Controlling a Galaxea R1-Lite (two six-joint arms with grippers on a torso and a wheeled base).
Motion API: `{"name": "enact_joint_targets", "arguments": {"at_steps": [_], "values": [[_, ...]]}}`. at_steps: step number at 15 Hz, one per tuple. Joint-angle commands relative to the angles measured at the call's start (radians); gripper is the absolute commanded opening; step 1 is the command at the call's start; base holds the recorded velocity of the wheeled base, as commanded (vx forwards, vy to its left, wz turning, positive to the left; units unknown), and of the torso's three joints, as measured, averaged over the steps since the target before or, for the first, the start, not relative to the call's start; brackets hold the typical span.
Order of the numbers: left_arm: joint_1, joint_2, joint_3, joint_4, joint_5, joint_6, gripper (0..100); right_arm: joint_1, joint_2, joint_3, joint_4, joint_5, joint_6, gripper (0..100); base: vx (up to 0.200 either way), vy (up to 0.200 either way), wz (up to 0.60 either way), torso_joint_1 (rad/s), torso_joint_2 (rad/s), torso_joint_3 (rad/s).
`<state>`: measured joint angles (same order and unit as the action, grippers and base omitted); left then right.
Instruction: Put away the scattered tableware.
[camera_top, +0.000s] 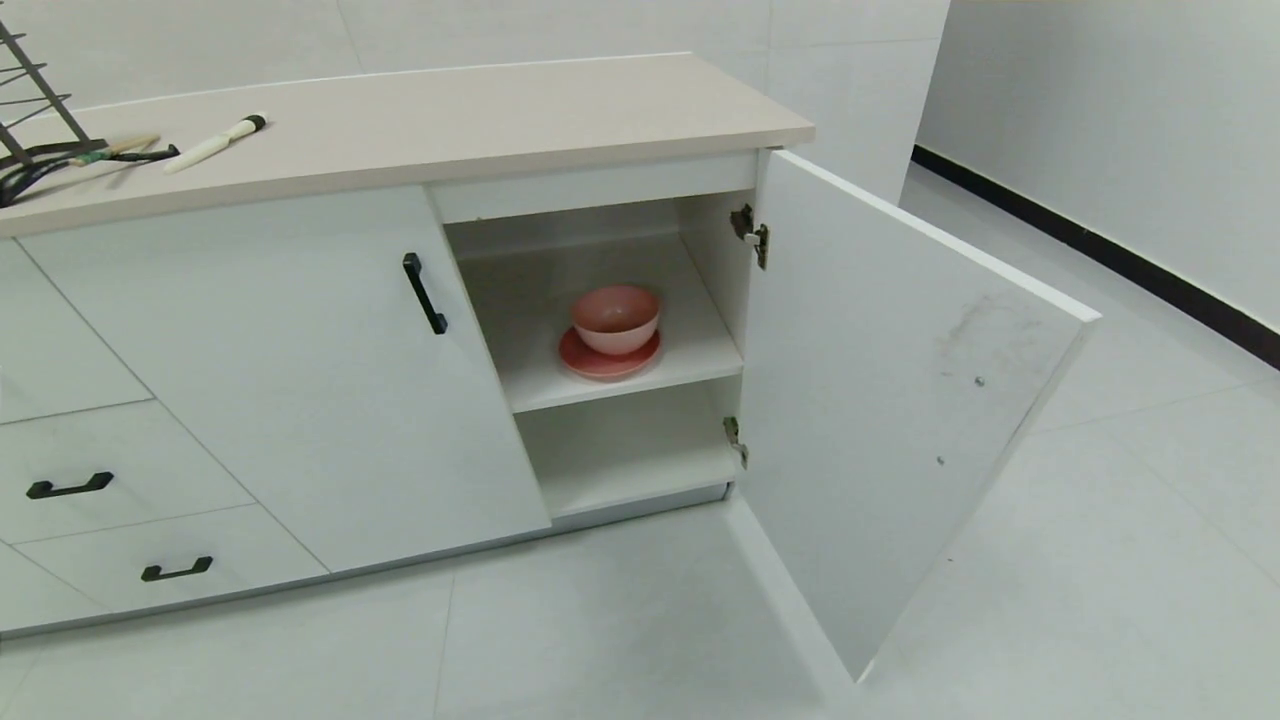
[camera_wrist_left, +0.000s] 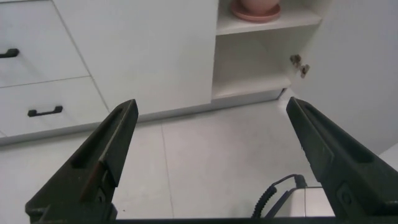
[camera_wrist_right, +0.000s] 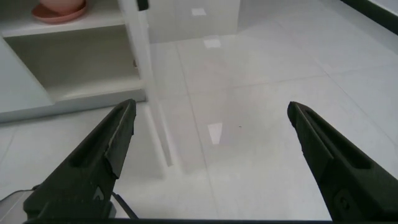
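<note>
Left wrist view gives me the left tool (camera_wrist_left: 210, 104) hanging above the pale tiled floor (camera_wrist_left: 205, 155), its two dark fingers spread wide with nothing between them. My right tool (camera_wrist_right: 211, 106) is the same, fully parted and holding nothing, over the floor beside the lower edge of the open cabinet door (camera_top: 880, 400).

Further out, in the head view, that door stands swung wide on its hinges at the right end of the white cabinet (camera_top: 300, 380). Inside, on the upper shelf (camera_top: 690, 370), a pink bowl (camera_top: 615, 318) sits upright on a red plate (camera_top: 605, 362), roughly mid-shelf and a little toward the front. Left of the opening, the neighbouring door is shut and carries a black vertical handle (camera_top: 425, 293). Left again are drawers, two of them with black handles (camera_top: 70, 487) showing.

Beyond and above, the desk (camera_top: 450, 110) forms the cabinet's top. At its far left end a white utensil with a dark tip (camera_top: 215, 143) lies flat, near a wooden-handled utensil (camera_top: 115, 148) that lies just beside the foot of a black wire rack (camera_top: 30, 110). I cannot tell what kind of utensils these are.
</note>
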<state>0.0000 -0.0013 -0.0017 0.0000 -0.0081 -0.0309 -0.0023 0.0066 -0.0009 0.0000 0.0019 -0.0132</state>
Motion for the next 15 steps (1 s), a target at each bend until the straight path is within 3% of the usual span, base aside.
{"name": "enact_joint_targets", "arguments": {"at_steps": [1, 6, 7, 12, 15], "values": [[-0.002, 0.001, 0.000, 0.000, 0.000, -0.001, 100, -0.001, -0.007, -0.001, 0.000, -0.002, 0.001, 100, 0.000, 0.000, 0.60, -0.002, 0.00, 0.012], [-0.002, 0.001, 0.000, 0.000, 0.007, -0.003, 100, -0.001, -0.007, 0.001, 0.000, -0.002, 0.002, 100, 0.000, 0.000, 0.00, 0.000, 0.00, 0.000], [-0.002, 0.001, 0.000, 0.000, 0.007, -0.003, 100, -0.001, -0.005, 0.001, 0.000, -0.002, 0.006, 0, 0.000, 0.000, 0.00, 0.000, 0.00, 0.000], [-0.002, 0.001, 0.000, 0.000, 0.019, -0.004, 100, -0.001, -0.005, 0.001, 0.000, 0.001, 0.004, 0, 0.000, 0.000, 0.00, 0.000, 0.00, 0.000], [-0.002, 0.001, 0.000, 0.000, 0.023, -0.006, 100, -0.001, -0.005, 0.001, -0.003, -0.002, 0.006, 0, -0.200, 0.000, 0.00, 0.002, 0.00, 0.002]]}}
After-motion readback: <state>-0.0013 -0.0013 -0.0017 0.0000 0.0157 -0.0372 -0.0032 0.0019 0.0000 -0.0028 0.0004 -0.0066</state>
